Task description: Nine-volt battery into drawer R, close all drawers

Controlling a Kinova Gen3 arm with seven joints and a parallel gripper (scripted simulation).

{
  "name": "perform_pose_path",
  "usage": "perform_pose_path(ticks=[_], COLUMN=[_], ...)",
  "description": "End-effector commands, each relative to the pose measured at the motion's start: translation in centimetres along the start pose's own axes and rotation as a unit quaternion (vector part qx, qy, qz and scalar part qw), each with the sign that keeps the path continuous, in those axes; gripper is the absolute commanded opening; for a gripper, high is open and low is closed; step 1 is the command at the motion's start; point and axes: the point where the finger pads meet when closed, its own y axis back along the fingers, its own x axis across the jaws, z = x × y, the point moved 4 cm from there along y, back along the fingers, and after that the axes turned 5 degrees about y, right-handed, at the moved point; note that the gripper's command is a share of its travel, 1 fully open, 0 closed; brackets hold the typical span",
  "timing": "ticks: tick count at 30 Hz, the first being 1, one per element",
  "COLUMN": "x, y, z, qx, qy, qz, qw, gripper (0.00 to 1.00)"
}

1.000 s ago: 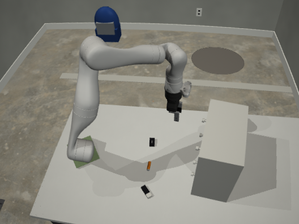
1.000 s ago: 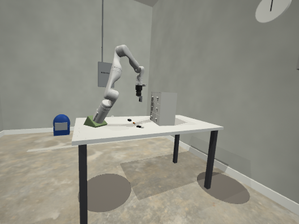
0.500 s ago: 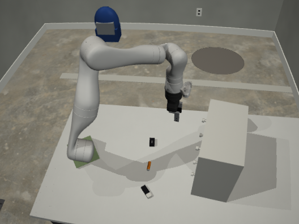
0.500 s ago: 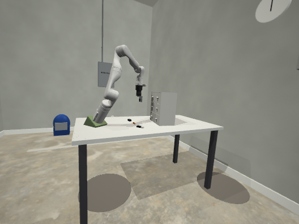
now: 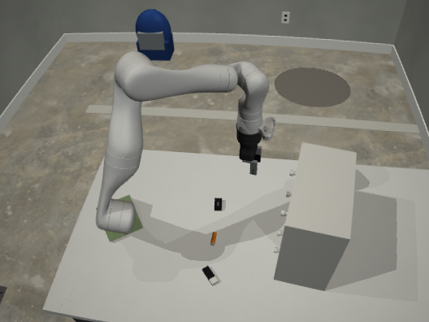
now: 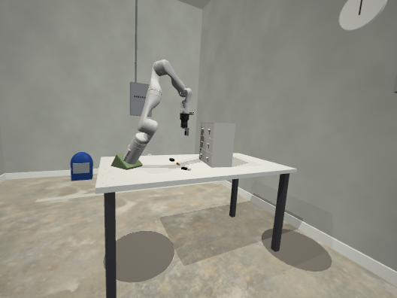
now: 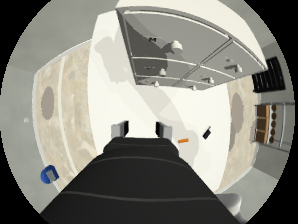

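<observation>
We see the tool hanging well above the bench, pointed straight down, its fingers spread wide with nothing between them. It sits in the air between the arm's green base and the chest, nearer the chest and about level with its upper drawers in the exterior view. Three small things lie on the bench, all well apart from the tool. A small black block lies closest, in front of the chest; it may be the battery, though we cannot tell for sure at this size. An orange cylinder lies further toward the near edge, and a black-and-white block lies nearest that edge. None of them touches another or the chest. The chest stands upright on the right part of the bench, its knobs in two columns down the face that looks toward the arm. Every drawer looks pushed in. We cannot read the drawer marks in any view, except what looks like an M in the wrist view. In the wrist view the chest's front fills the upper part, with both fingers showing dark and apart below it.
</observation>
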Motion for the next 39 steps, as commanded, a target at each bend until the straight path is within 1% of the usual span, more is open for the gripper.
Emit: perform_pose_path(ticks=[1,11,14,16,18,21,28,31,33,35,39], x=[0.0,0.1,0.9,1.9,1.9,4.1,10.6,12.8,13.9,13.9,15.0], y=[0.1,0.1,0.4,0.8,0.8,1.6,3.9,4.7,5.1,5.1,5.4], z=[0.0,0.0,0.1,0.1,0.1,0.3,0.7,0.9,1.0,1.0,1.0], qx=[0.000,0.000,0.000,0.000,0.000,0.000,0.000,0.000,0.000,0.000,0.000], qy=[0.000,0.000,0.000,0.000,0.000,0.000,0.000,0.000,0.000,0.000,0.000], qz=[-0.001,-0.001,-0.001,-0.001,-0.001,-0.001,-0.001,-0.001,-0.001,-0.001,-0.001], qw=[1.000,1.000,1.000,1.000,1.000,1.000,1.000,1.000,1.000,1.000,1.000], gripper=[1.00,1.00,1.00,1.00,1.00,1.00,1.00,1.00,1.00,1.00,1.00])
